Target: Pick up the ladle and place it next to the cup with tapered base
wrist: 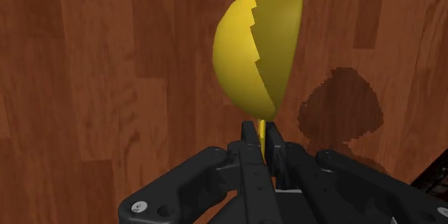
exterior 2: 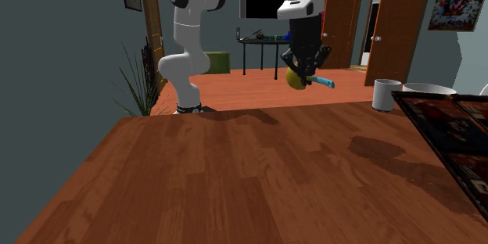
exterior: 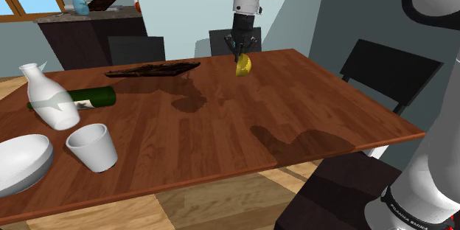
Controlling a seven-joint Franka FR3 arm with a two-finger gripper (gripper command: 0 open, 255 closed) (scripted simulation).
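Observation:
A ladle with a yellow bowl [exterior: 243, 65] hangs above the far part of the wooden table [exterior: 221, 118], casting a shadow on the wood. My gripper [exterior: 240, 46] is shut on its thin stem. From the wrist, the fingers [wrist: 248, 159] clasp the stem just behind the yellow bowl [wrist: 258, 50]. In the second exterior view the gripper [exterior 2: 305, 61] holds the ladle [exterior 2: 296, 78], and a teal handle end sticks out sideways. The white cup with a tapered base [exterior: 92, 147] stands near the table's front corner at the shoulder view's left, far from the gripper. It also appears as a white cup [exterior 2: 386, 94].
A white flask [exterior: 48, 96], a lying green bottle [exterior: 96, 97] and a white bowl [exterior: 22, 162] crowd the cup's side. A long dark tray [exterior: 155, 70] lies at the back. Dark chairs [exterior: 387, 70] stand around the table.

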